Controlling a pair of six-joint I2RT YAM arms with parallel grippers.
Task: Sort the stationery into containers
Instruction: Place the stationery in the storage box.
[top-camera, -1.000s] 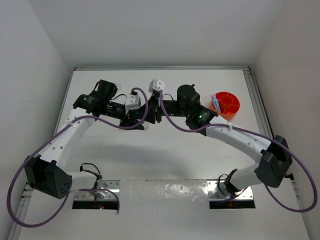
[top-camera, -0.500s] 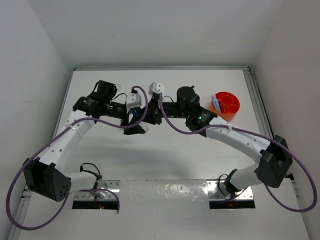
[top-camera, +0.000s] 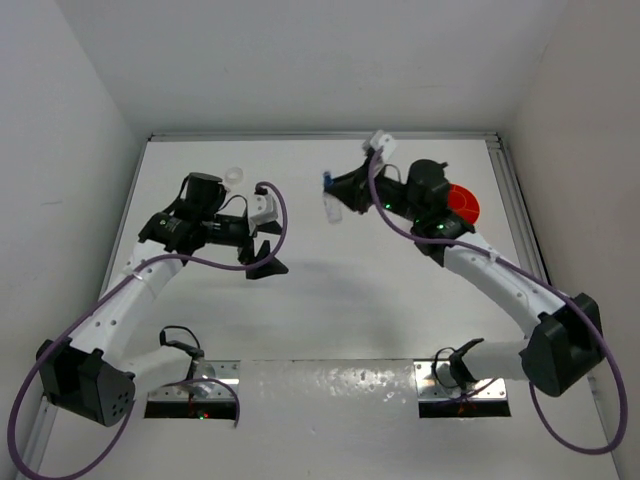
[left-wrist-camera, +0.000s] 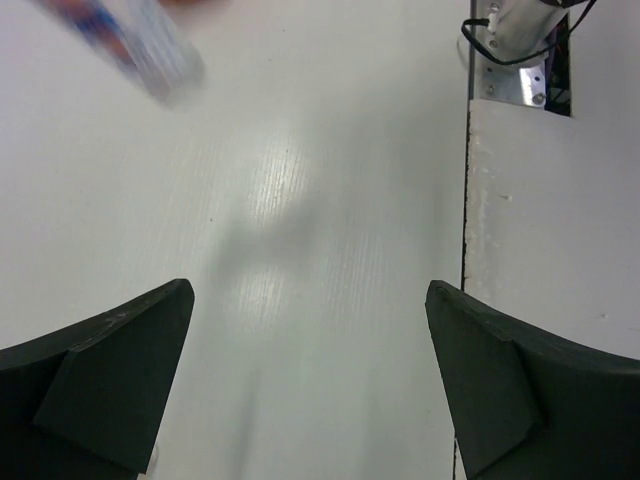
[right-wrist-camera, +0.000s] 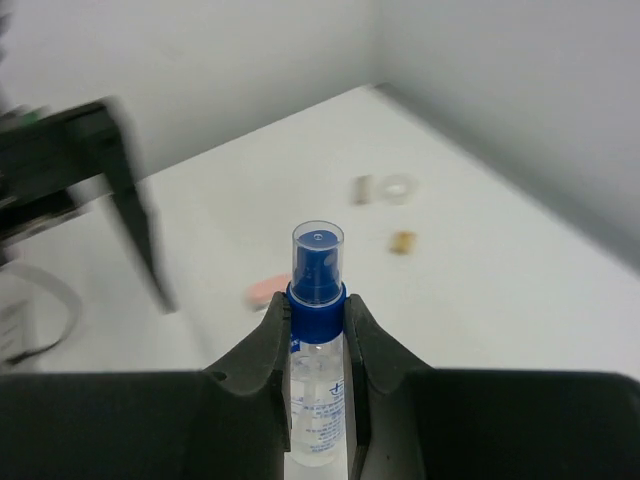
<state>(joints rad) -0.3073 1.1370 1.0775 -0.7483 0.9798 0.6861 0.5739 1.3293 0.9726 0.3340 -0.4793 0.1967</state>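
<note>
My right gripper (right-wrist-camera: 318, 312) is shut on a clear bottle with a blue cap (right-wrist-camera: 318, 265), held upright above the table. From above, this blue-capped bottle (top-camera: 331, 207) hangs at the back middle in the right gripper (top-camera: 340, 195). The round orange tub (top-camera: 466, 204) stands just right of it, half hidden by the right arm. My left gripper (top-camera: 271, 257) is open and holds nothing, left of the bottle and apart from it. Its jaws (left-wrist-camera: 310, 375) stand wide over bare table. The bottle (left-wrist-camera: 150, 50) shows blurred at that view's top left.
A clear tape ring (top-camera: 235, 176) lies at the back left, behind the left arm. In the right wrist view the tape ring (right-wrist-camera: 397, 187), a small beige block (right-wrist-camera: 403, 241) and a pink item (right-wrist-camera: 268, 288) lie on the table beyond the bottle.
The left gripper opened. The right gripper closed on the bottle and carried it to the right, toward the orange tub.
</note>
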